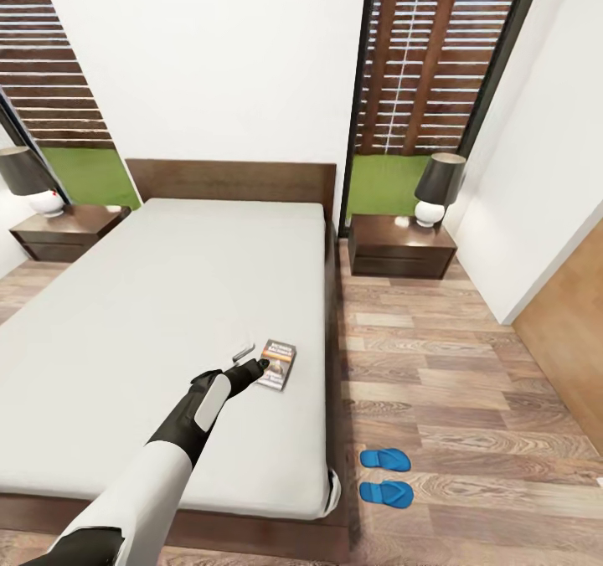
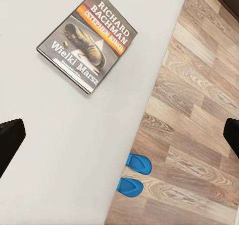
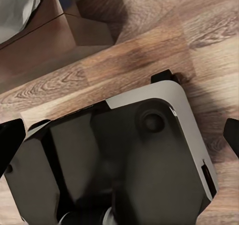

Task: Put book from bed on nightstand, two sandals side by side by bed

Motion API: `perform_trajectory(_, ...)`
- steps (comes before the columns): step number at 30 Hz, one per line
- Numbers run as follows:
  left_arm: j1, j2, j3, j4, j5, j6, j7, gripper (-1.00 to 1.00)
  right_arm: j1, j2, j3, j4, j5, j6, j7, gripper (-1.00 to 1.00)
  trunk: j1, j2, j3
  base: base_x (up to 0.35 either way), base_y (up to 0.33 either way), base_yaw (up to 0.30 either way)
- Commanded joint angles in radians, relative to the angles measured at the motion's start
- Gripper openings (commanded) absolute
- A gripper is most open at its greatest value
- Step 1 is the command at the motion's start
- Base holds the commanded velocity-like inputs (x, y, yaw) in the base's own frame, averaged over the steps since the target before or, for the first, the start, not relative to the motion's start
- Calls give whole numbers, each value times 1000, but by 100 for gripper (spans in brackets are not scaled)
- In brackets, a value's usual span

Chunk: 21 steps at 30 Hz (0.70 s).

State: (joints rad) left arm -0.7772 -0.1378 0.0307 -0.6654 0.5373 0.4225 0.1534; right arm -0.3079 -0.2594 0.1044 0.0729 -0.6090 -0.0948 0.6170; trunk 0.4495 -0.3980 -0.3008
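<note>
- The left end effector hovers over the pale mattress of the bed, its two fingers spread wide and holding nothing. In the left wrist view its dark fingertips sit far apart at the frame's edges.
- One book lies flat on the mattress just beyond the end effector, close to the bed's right edge, cover up.
- To grasp it well, I judge the end effector should centre over the book, come down with the fingers straddling its narrow width, then close on the edges; a thin book on a soft mattress may need pressing in or sliding to the bed edge.
- Two nightstands, one to the left and one to the right of the headboard, each carry one lamp.
- Two blue sandals lie side by side on the floor, right of the end effector.
- The right end effector hangs over the robot's base, open and empty.
</note>
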Motion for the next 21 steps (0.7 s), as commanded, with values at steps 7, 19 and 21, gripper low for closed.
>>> perform_trajectory(7,-1,-1,3,-2,10,5,7,100,-2,0,8,5,-6,-8,6,100,1,-2,-13,0,0,0)
perform_trajectory(19,-1,-1,3,-2,11,5,7,100,-2,0,9,5,-6,-8,6,100,1,-2,-32,0,0,0)
perform_trajectory(21,-1,-1,3,-2,11,5,7,100,-2,0,9,5,-6,-8,6,100,1,-2,-35,0,0,0)
